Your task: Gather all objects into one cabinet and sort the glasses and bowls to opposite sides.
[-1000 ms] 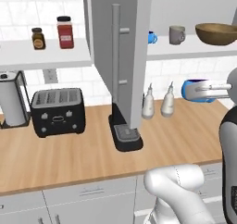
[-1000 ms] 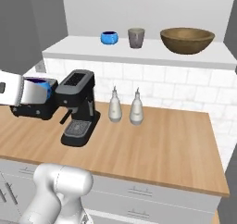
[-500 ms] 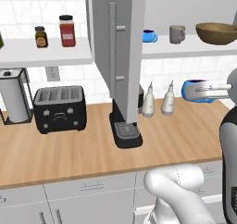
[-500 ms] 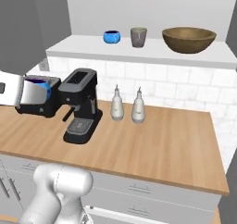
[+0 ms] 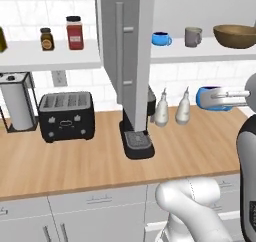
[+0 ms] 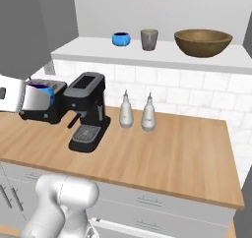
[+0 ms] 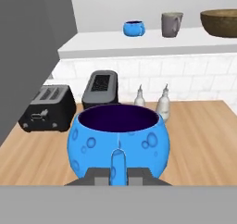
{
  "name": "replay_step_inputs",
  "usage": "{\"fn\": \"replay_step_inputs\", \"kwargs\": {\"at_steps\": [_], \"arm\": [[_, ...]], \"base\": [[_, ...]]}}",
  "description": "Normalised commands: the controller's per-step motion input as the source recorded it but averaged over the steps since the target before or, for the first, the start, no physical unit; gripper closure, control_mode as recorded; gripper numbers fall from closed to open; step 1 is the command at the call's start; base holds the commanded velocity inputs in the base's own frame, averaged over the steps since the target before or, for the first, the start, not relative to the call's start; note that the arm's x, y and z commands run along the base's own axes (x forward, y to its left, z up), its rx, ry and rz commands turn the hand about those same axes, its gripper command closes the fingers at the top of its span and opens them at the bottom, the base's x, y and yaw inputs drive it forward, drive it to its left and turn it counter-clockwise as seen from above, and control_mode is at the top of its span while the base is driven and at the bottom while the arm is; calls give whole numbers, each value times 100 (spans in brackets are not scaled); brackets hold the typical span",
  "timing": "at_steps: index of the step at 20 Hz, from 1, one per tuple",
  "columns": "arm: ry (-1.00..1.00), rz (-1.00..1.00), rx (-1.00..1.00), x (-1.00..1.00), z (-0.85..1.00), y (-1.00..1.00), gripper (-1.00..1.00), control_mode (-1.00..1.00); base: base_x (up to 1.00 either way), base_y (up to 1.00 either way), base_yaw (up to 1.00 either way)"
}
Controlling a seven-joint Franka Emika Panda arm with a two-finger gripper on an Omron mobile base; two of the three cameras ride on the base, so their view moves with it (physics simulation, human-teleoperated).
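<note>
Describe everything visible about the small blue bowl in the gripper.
The small glossy blue bowl is round and cup-sized, with darker bubble-like spots outside and a dark purple inside that looks empty. It sits upright, held in the air over the wooden counter, below shelf height. The gripper is shut on its near rim, one blue-tinted finger lying against the outer wall. Nothing else touches it.

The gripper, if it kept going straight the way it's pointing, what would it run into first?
The gripper, shut on the small blue bowl, points toward the back wall. Past the bowl, the black coffee machine on the counter seems nearest its line, though depth is unclear.
</note>
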Motion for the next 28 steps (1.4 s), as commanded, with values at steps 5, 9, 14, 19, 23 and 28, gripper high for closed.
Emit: {"fn": "replay_step_inputs", "kwargs": {"at_steps": [5,9,14,19,23,28], "arm": [[0,0,0,0,0,0,100,100],[0,0,0,0,0,0,100,100],[0,0,0,0,0,0,100,100],[0,0,0,0,0,0,100,100],[0,0,0,0,0,0,100,100],[0,0,0,0,0,0,100,100]], "base": [[-68,-94,5],[-48,-92,4],[0,-99,0],[-40,-99,0],[-20,-56,2],[18,-7,4]]}}
